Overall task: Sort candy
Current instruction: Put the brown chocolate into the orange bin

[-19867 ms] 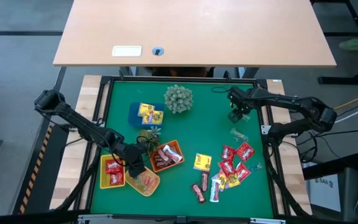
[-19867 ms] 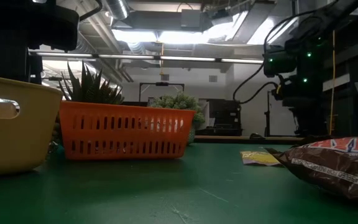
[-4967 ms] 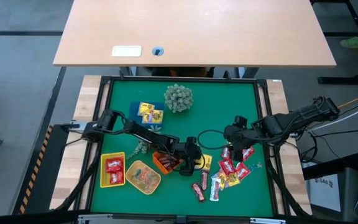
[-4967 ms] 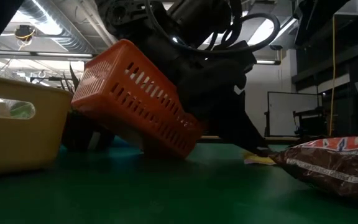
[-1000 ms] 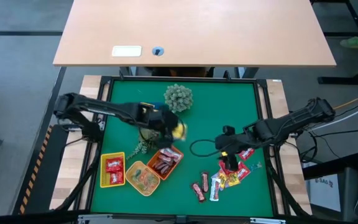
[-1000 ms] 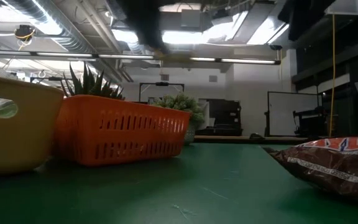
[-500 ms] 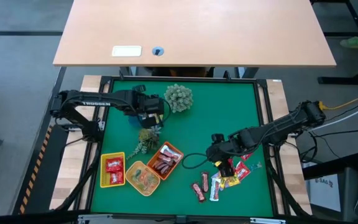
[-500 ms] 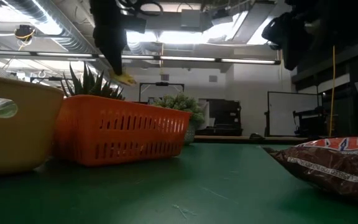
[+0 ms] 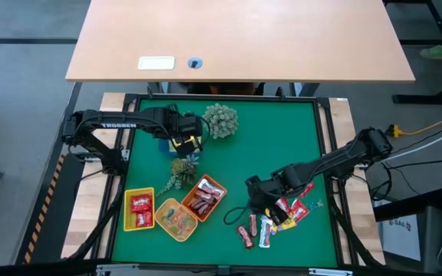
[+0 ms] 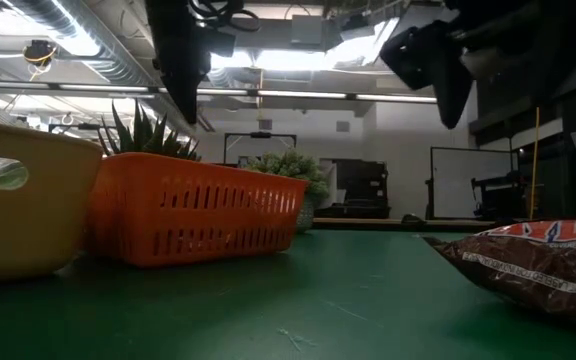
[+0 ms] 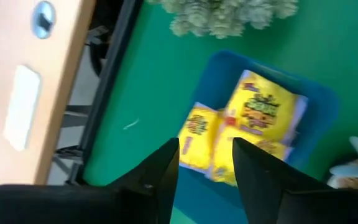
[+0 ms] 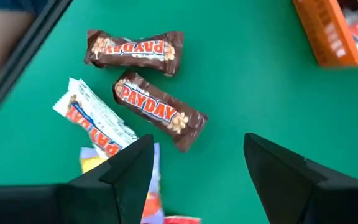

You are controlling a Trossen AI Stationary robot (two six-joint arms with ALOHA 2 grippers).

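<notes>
My left gripper hovers open over a blue tray near the far left of the table. Yellow packets lie in that tray. My right gripper is open above the green table, beside the loose candy pile. Two dark brown bars and a white-wrapped bar lie flat on the table just beyond its fingers. Neither gripper holds anything.
An orange tray with brown bars, a yellow tray with red packets and a round tan tray sit at the near left. The spiky plant ball stands beside the blue tray, and a small plant behind the trays. A black cable loops by the right gripper.
My left gripper carried a yellow packet from the table right of the orange tray toward the far-left, to over the blue tray. The packet no longer hangs from it. My right gripper moved toward the table's left and well nearer, from beyond the red packets to beside the brown bars.
</notes>
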